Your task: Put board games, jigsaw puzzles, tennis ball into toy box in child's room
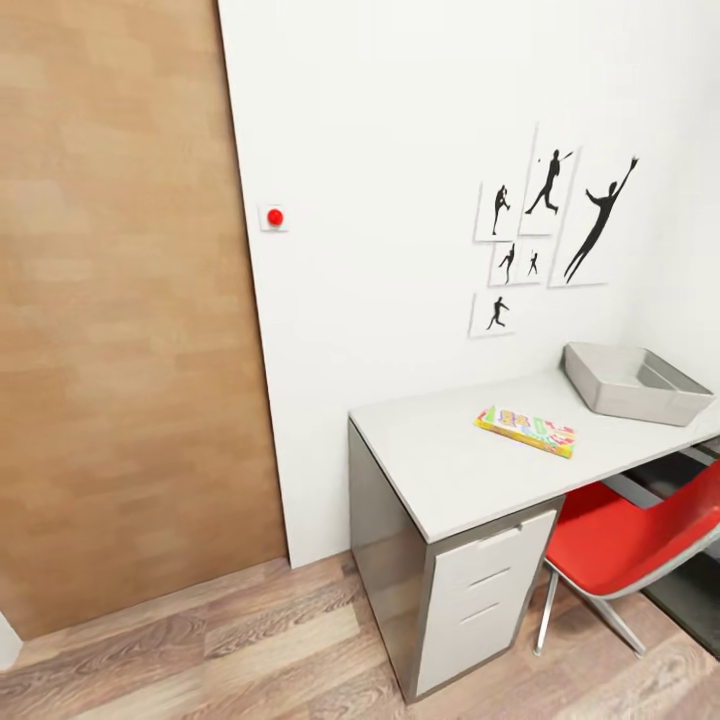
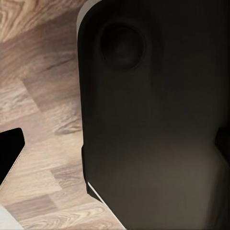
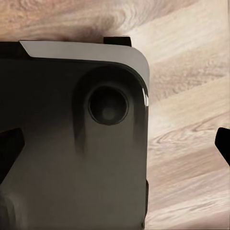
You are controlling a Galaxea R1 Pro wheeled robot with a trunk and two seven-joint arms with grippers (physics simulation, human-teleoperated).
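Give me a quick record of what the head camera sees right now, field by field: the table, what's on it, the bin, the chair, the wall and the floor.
table: pale-topped desk with white drawers, standing against the white wall
on table: one jigsaw puzzle lying flat, toward the middle of the visible top
toy box: grey bin at the far end of the top, apart from the puzzle; looks empty as far as its inside shows
chair: red seat partly tucked under the desk
wall: black player silhouette prints, red button
floor: wood planks
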